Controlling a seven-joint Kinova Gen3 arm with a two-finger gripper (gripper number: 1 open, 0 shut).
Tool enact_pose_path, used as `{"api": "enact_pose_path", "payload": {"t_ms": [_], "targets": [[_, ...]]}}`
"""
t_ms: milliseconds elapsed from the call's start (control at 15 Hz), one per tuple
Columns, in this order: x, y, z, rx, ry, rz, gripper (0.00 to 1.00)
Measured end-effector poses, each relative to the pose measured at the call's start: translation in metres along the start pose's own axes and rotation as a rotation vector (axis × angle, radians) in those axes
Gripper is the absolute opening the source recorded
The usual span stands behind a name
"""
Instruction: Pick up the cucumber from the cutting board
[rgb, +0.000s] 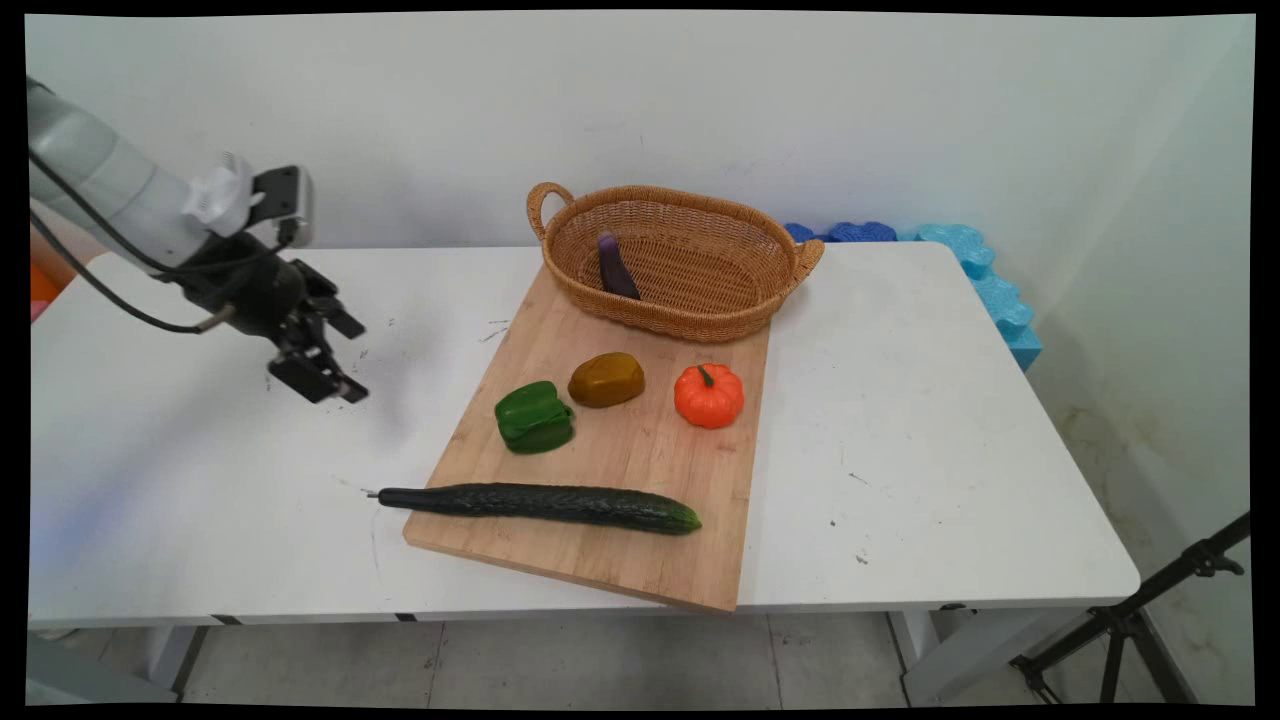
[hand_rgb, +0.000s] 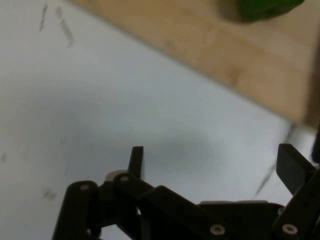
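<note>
- Cucumber (rgb: 545, 503) nearest the camera, lying along the front of the board (rgb: 640, 470), its dark stem end poking off the board's left edge over the desk (rgb: 920, 450).
- Green pepper (rgb: 534, 416) further back on the board; same pepper seemingly the green blur at the top of the hand view (hand_rgb: 262, 9), though too soft there to be sure.
- Brown pepper (rgb: 606, 379) just right of and behind the green one, close beside it, perhaps touching.
- Pumpkin (rgb: 709, 395), orange, to the right of the brown pepper, apart from it.
- Claw (rgb: 318, 372) off to the left, hovering above bare desk, well apart from the board; fingers spread wide (hand_rgb: 136, 161), gripping nothing, only white desk between them.
- Basket (rgb: 700, 320), woven, two handles, sitting on the board's far end.
- Eggplant (rgb: 616, 266), purple, leaning inside the basket in its left half.
- Blue foam blocks (rgb: 985, 275) at the desk's far right corner, against the wall.
</note>
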Motion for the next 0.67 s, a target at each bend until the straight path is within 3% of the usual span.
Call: {"api": "enact_pose_path", "payload": {"t_ms": [667], "targets": [[0.078,0.072,0.041,-0.117,0.074,0.198,1.0]]}}
